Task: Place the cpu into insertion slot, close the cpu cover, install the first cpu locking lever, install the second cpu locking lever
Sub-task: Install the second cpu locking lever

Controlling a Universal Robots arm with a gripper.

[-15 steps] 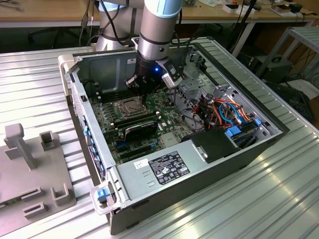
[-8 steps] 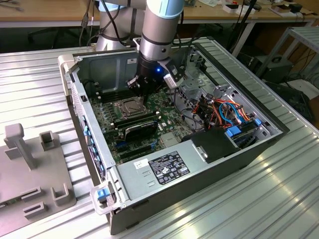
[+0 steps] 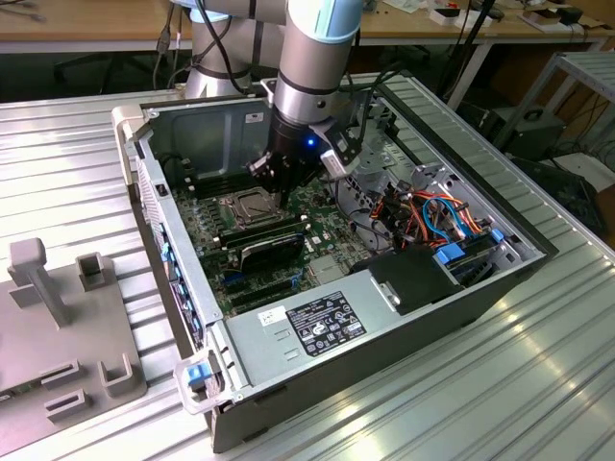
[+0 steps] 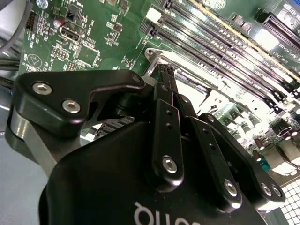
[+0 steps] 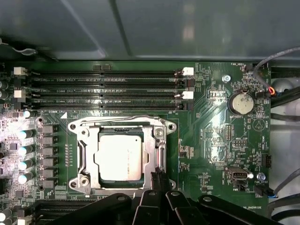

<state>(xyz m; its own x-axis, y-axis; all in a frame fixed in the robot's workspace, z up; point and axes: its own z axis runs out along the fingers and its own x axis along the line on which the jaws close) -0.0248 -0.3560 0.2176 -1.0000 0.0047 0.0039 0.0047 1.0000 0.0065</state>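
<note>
Silvery square cpu [image 5: 119, 157] seated; silvery frame cpu cover [image 5: 152, 140] down. Black gripper [image 5: 161, 180] fingers pinched together, apparently empty, at socket edge. Risk: tip skids, bends lever.

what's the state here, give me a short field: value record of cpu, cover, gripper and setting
setting: open computer case lying on a ribbed metal table, green motherboard inside
cpu: cpu lies flat in the insertion slot, silvery top face up
cpu cover: cpu cover down flat, framing the chip
gripper: gripper fingers together, tips at the cover's edge by a socket corner
held: nothing seen between the fingers
memory slots: long black memory slots run beside the socket
</note>
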